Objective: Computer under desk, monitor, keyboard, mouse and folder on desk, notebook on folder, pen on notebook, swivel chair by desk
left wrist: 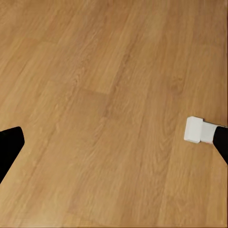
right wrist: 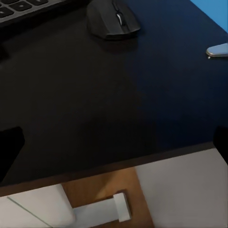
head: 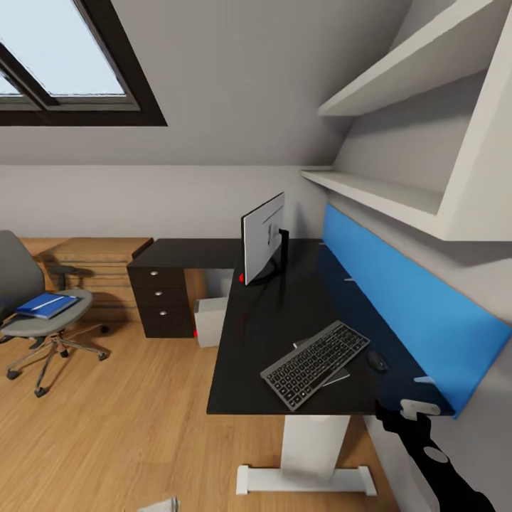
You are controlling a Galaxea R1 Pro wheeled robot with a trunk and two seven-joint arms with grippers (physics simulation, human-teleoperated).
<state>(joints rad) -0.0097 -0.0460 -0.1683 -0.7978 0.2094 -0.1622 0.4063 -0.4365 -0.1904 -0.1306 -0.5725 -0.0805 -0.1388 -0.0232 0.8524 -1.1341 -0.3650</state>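
Bedroom bench with the folder (head: 47,305) on the swivel chair (head: 43,313), well apart.
Keyboard (head: 316,363) and mouse (head: 377,361) lie near my bench's (head: 284,313) front edge, monitor (head: 264,239) at the far end, computer (head: 211,320) beneath; my right hand (head: 416,414) hovers at the front corner, its grip empty.

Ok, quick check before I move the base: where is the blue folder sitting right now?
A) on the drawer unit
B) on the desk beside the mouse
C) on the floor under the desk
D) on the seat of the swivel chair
D: in the head view the blue folder lies flat on the seat of the swivel chair, well away from the desk.
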